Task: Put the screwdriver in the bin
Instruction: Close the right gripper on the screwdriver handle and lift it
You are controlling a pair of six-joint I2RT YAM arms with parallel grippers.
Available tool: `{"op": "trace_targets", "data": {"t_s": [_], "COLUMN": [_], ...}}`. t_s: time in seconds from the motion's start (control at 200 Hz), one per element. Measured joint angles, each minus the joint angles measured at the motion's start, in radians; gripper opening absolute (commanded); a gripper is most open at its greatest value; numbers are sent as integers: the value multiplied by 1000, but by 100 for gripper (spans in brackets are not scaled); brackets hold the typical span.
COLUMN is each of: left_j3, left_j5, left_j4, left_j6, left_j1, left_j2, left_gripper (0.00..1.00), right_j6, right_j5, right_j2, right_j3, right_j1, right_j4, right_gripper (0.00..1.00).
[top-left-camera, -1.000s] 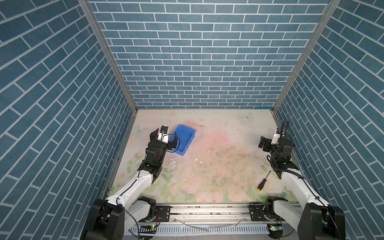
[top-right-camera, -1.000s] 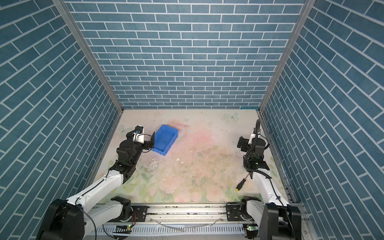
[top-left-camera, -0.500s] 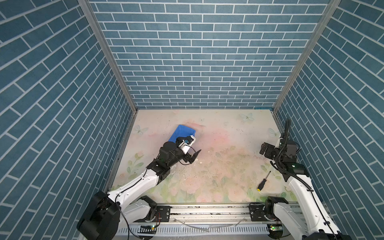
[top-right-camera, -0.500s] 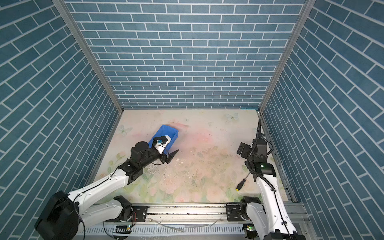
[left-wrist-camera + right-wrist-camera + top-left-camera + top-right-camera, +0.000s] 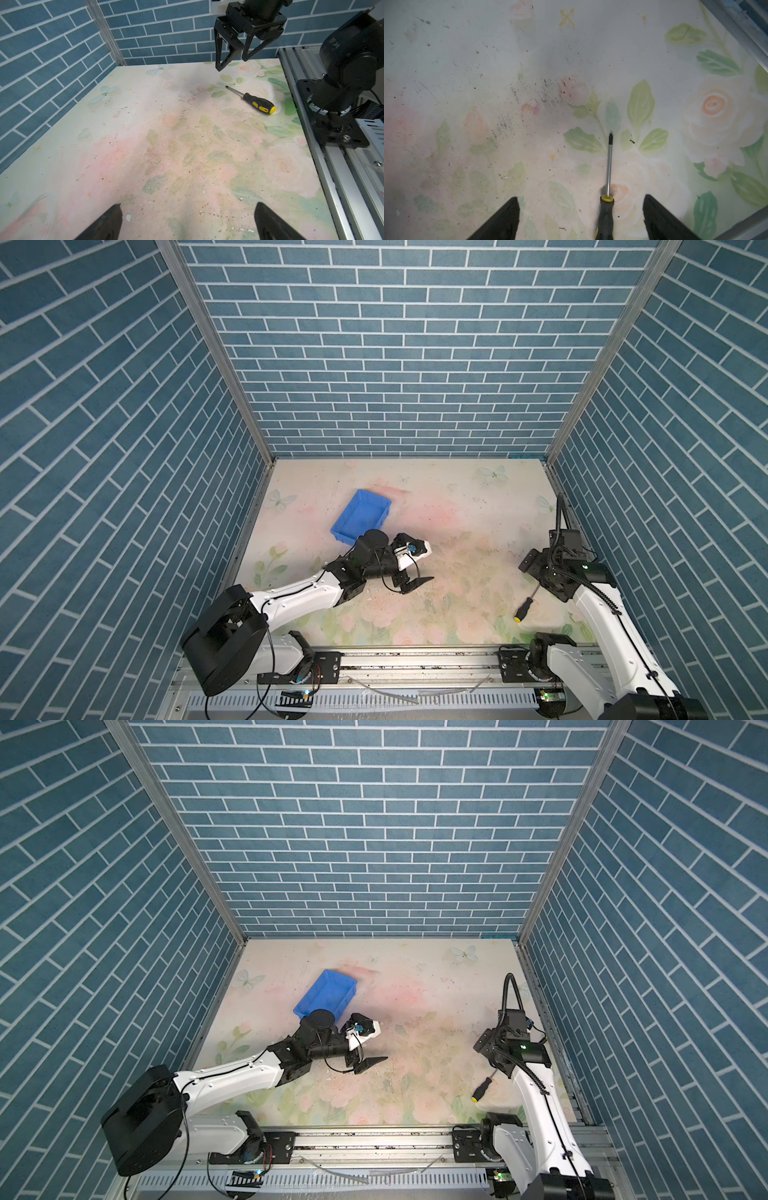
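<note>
I see a bright blue plastic bin (image 5: 363, 512), black-and-yellow-handled screwdriver (image 5: 524, 608), pastel floral tabletop (image 5: 457, 526), teal brick-patterned walls (image 5: 395, 364)

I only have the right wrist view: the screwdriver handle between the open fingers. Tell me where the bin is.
Observer: The bin lies on the left half of the table, well apart from the screwdriver at the near right.
Operator: Report the left gripper.
Observer: The left gripper is open and empty, over bare table just in front of the bin.
Operator: Give me my height.
Observer: The right gripper hangs above the screwdriver, not touching it.
</note>
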State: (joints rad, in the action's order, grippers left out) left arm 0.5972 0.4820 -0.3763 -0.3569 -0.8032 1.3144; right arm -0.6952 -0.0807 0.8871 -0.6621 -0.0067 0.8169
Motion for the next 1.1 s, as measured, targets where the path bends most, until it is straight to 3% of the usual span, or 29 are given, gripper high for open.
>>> {"op": "trace_targets", "data": {"t_s": [0.58,0.69,0.93,1.1], "left_j3": [8,8,8,8], "left_j5": [-3,-8,-16,-34], "left_j4": [5,5,4,3], "left_j6": [-42,-42,-42,-38], "left_j1": [-6,-6,-6,-7], "left_j2": [17,17,18,18], "left_gripper": [100,100,100,100], "right_j6": [-89,-95,-99,-106], "right_j5": [38,40,27,19], "right_j2": [160,184,219,192], "right_j3": [142,157,168,174], "right_j1": [0,0,0,0], "right_j4": [-36,-64,-114,-129], "right_gripper": [66,54,17,3]}}
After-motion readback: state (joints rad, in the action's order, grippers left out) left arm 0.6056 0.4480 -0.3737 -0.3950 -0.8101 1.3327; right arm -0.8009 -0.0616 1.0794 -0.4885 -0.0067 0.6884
